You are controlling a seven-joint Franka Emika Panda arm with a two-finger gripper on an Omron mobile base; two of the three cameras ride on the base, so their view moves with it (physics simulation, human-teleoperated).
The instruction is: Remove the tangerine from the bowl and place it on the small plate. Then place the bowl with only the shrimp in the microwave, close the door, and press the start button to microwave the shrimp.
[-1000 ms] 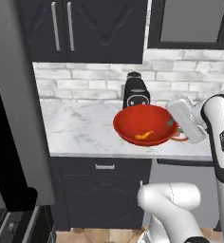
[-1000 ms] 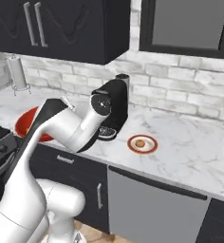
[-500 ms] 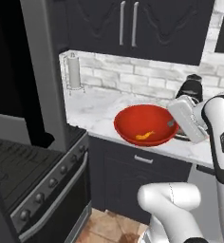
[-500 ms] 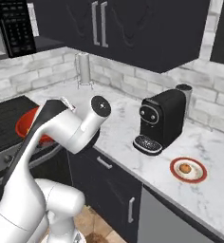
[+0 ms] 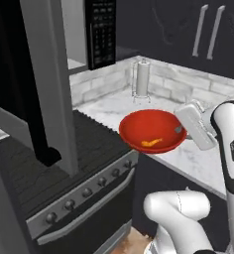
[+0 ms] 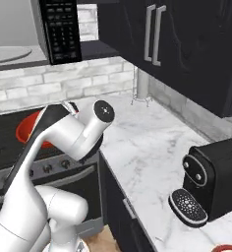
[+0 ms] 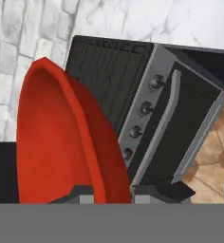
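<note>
My gripper [image 5: 180, 130] is shut on the right rim of the glossy red bowl [image 5: 151, 130], which hangs level above the counter's left end beside the stove. The curved orange shrimp [image 5: 151, 143] lies inside the bowl. In the hand view the bowl [image 7: 61, 137] shows edge-on, its rim pinched in the gripper [image 7: 113, 192]. The microwave [image 6: 61, 29] hangs up left with its door [image 5: 52, 99] swung open and its turntable [image 6: 10, 54] showing. A sliver of the small plate [image 6: 228, 247] peeks in at the bottom right. The tangerine is out of view.
A black stove [image 5: 64, 168] with front knobs sits under the microwave. A paper towel holder [image 5: 142, 79] stands at the back of the marble counter [image 6: 152, 142]. A black coffee machine [image 6: 216, 182] stands farther right. Dark cabinets [image 6: 157, 34] hang above.
The base has driven left, so both base views now show the stove and open microwave. The bowl stays gripped and level.
</note>
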